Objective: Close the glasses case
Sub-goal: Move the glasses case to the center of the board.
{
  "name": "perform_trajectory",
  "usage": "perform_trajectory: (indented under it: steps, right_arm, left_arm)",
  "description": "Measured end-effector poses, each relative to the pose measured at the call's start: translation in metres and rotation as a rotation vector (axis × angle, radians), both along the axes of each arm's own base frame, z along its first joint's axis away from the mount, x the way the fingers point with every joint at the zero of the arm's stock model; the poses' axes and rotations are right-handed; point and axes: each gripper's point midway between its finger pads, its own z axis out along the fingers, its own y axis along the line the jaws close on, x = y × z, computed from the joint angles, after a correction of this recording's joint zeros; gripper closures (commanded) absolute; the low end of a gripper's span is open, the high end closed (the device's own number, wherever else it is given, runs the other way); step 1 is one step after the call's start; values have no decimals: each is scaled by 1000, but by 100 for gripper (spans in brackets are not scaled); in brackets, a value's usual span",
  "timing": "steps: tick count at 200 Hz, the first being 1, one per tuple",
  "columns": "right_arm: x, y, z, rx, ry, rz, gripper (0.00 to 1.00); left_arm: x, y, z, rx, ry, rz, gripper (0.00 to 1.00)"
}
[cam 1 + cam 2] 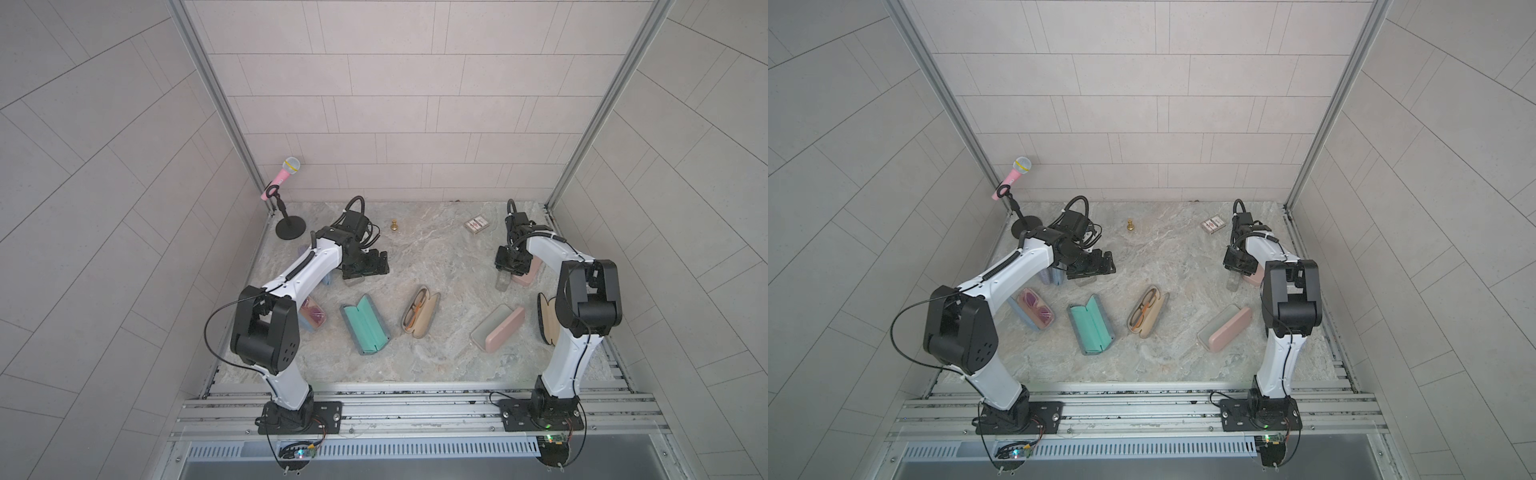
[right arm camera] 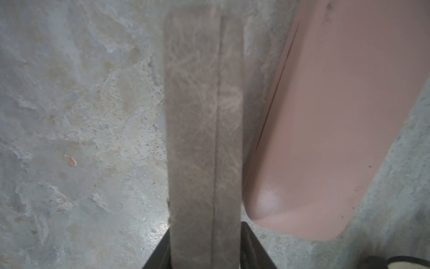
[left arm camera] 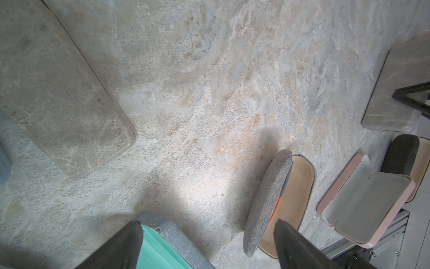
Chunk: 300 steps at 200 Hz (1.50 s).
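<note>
Counting from my end: five open cases, namely teal (image 1: 365, 324), beige (image 1: 420, 311) with glasses in it, open pink (image 1: 498, 328), black (image 1: 546, 318), and blue (image 1: 1034, 309) with pink shades inside. Three more look shut: two marbled and one pink. There's also one mic (image 1: 286, 174), one card deck (image 1: 477, 224) and one small brass piece (image 1: 393, 225).

The marbled case (image 2: 202, 116) sits right between the jaws of the right gripper (image 1: 509, 270). Its narrow side faces the wrist camera and the seam looks shut. The jaws hug both of its sides, but I can't tell if they're pinching it or just off it. The shut pink case (image 2: 325, 116) crowds in just beside it, outside one jaw.

The left gripper (image 1: 365, 270) is spread wide over bare table, with the second marbled case (image 3: 65, 93) just beside its fingers. The open cases lie well apart from the right gripper, back toward the arm bases.
</note>
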Motion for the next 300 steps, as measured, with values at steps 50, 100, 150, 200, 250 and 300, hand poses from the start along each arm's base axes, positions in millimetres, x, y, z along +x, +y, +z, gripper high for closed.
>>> perform_trajectory:
  steps: [50,100,150,200,250,300]
  right_arm:
    - [-4,6,7,33,-13,15,35]
    - [-25,28,67,52,-135,69,32]
    - [-67,86,112,63,-228,223,30]
    - [-120,178,116,111,-222,447,30]
    - [-172,229,68,145,-115,540,39]
    - [-181,253,45,164,-89,548,39]
  left_arm:
    - [0,0,0,0,0,0,3]
    - [-2,1,1,0,-1,0,0]
    - [-9,5,12,2,-27,-1,0]
    - [-8,12,6,40,-54,6,0]
    - [-9,20,-2,80,-59,22,0]
    - [-9,24,4,88,-92,32,0]
